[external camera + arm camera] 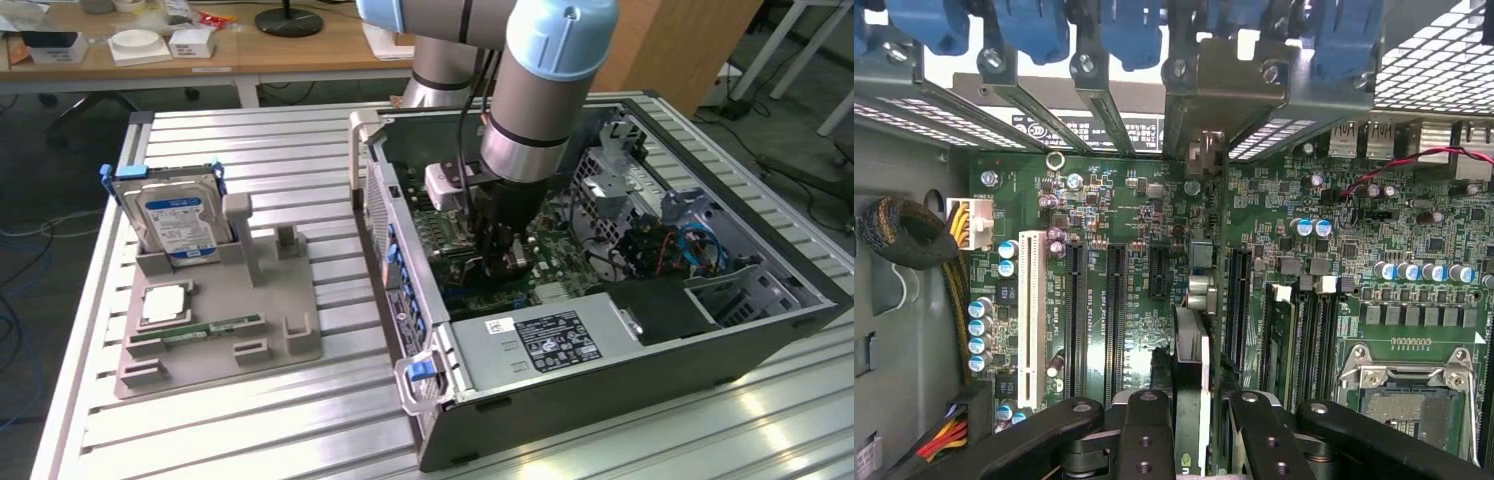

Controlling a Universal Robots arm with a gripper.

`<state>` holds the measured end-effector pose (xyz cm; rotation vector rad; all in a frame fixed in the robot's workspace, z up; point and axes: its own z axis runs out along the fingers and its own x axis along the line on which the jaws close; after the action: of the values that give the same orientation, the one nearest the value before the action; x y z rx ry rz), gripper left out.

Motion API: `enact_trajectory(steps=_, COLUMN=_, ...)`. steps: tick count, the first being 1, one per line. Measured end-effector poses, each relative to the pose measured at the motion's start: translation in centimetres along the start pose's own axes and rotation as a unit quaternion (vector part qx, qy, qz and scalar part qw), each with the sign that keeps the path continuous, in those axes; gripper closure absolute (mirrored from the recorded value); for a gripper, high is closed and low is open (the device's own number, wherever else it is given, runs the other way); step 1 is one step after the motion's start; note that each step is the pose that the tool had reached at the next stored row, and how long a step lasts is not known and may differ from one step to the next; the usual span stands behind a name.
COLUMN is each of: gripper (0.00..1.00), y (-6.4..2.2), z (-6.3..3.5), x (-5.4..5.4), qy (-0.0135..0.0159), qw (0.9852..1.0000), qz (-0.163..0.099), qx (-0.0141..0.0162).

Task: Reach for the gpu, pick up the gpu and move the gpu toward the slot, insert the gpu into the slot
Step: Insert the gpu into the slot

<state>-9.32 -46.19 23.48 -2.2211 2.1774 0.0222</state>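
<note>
My gripper (1194, 425) is deep inside the open computer case (747, 320), low over the green motherboard (1294, 200). Its black fingers (1146, 430) are shut on the gpu (1191, 365), which I see edge-on as a thin green card standing upright. The card's silver end bracket (1202, 150) reaches up to the case's rear openings. Long black slots (1076, 300) lie parallel on both sides of the card. The slot directly under the card is hidden by it, so I cannot tell whether the card is seated. In the exterior view the gripper (505, 268) points straight down into the case.
The square silver CPU socket (1399, 390) and memory slots (1304, 340) lie beside the card. A white slot (1032, 300) and cable bundle (904, 235) sit on the other side. Outside the case, a grey fixture (267, 330) holds a hard drive (180, 220) and a memory stick (214, 327).
</note>
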Motion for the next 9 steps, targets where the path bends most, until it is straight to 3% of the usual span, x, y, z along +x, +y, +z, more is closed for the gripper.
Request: enact_trajectory(steps=9, gripper=0.74, y=0.0, z=0.34, x=0.01, qy=-0.0002, qw=1.0, qz=0.0, qx=0.0)
